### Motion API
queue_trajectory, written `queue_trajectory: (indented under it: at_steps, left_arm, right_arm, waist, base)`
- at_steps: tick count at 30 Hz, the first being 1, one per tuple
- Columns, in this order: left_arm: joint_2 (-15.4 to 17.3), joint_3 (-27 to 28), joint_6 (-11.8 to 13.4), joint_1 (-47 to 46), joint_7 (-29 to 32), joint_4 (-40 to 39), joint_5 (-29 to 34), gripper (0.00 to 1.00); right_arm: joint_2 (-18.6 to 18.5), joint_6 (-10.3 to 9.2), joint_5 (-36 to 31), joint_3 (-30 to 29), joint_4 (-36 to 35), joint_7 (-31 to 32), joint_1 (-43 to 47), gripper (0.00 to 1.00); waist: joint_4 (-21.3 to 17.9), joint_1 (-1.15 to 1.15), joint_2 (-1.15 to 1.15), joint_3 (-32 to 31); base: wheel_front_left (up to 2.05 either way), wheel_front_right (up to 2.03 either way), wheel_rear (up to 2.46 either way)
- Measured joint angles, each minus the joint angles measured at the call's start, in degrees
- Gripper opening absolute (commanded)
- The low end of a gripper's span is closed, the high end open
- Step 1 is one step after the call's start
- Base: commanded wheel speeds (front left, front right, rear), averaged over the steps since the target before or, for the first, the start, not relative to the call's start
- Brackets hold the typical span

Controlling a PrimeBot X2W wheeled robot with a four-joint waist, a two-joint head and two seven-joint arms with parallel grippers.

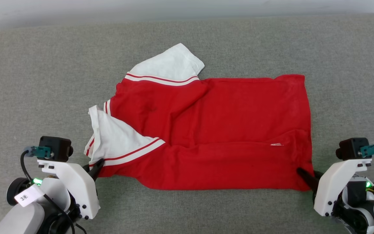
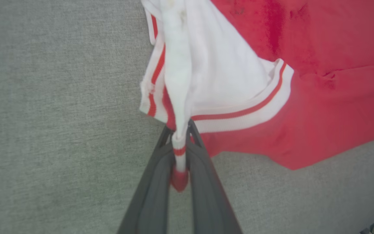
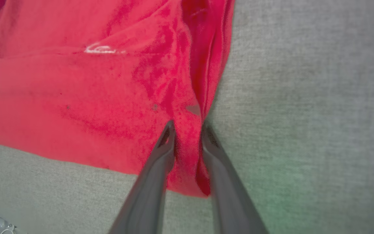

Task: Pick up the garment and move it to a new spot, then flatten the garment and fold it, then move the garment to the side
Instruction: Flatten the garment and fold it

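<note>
Two pincers, one garment [image 1: 226, 123]: left pincer [image 2: 180, 126] clamps its sleeve, right pincer [image 3: 188, 125] straddles hem, grip unclear.

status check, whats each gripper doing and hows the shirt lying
Left gripper shut on garment at white sleeve trim. Right gripper astride hem corner, grip unclear. Near sleeve folded over the red body, all on grey surface.
</note>
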Motion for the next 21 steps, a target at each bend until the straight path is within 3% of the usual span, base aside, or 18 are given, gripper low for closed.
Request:
queue_trajectory:
  at_steps: [8,21]
  left_arm:
    - [0.22,0.25,0.63,2.18,-2.43,-1.33,0.97,0.00]
    - [1.57,1.24,4.88,15.49,-2.08,-3.98,-2.16,0.00]
  right_arm:
    - [-0.84,0.02,0.44,-0.23,-0.80,-0.09,0.02,0.00]
    - [-1.70,0.02,1.44,0.59,-6.26,3.44,10.09,0.00]
  waist:
    - [-0.41,0.00,0.00,-3.41]
    - [-0.96,-0.01,0.00,-13.28]
  base:
    - [0.00,0.00,0.00]
    - [0.00,0.00,0.00]
